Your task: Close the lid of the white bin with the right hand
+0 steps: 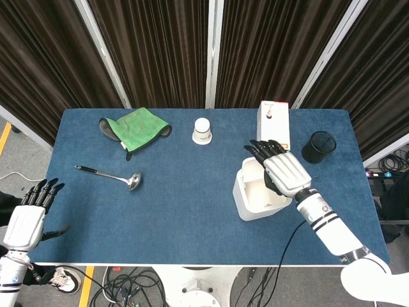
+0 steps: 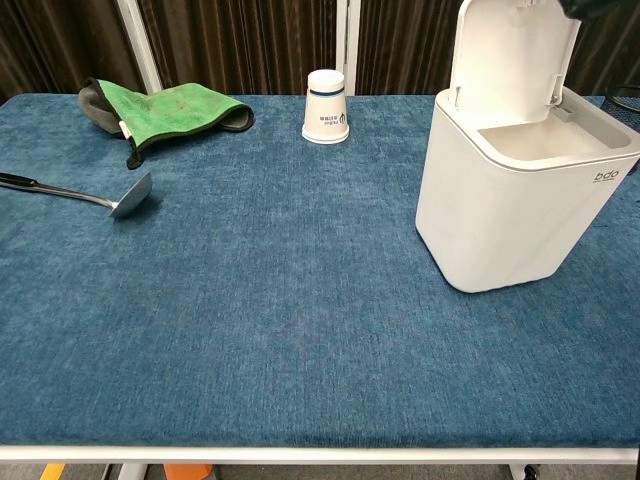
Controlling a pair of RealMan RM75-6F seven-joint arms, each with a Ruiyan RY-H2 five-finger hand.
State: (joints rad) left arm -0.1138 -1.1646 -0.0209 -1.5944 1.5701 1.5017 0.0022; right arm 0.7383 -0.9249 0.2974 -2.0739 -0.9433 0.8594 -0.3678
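The white bin (image 1: pixel 250 203) stands right of the table's middle. In the chest view its body (image 2: pixel 510 210) is open at the top and its lid (image 2: pixel 510 50) stands upright at the back. My right hand (image 1: pixel 281 173) hovers over the bin with its fingers spread, holding nothing, and hides most of the lid in the head view. Its dark fingertips (image 2: pixel 588 8) show at the lid's top right corner in the chest view. My left hand (image 1: pixel 25 220) hangs open off the table's front left edge, far from the bin.
A white carton (image 1: pixel 273 123) stands just behind the bin and a black cup (image 1: pixel 318 147) to its right. A paper cup (image 1: pixel 202 131), a green cloth (image 1: pixel 137 126) and a metal ladle (image 1: pixel 108 174) lie on the blue table (image 1: pixel 179 217) further left.
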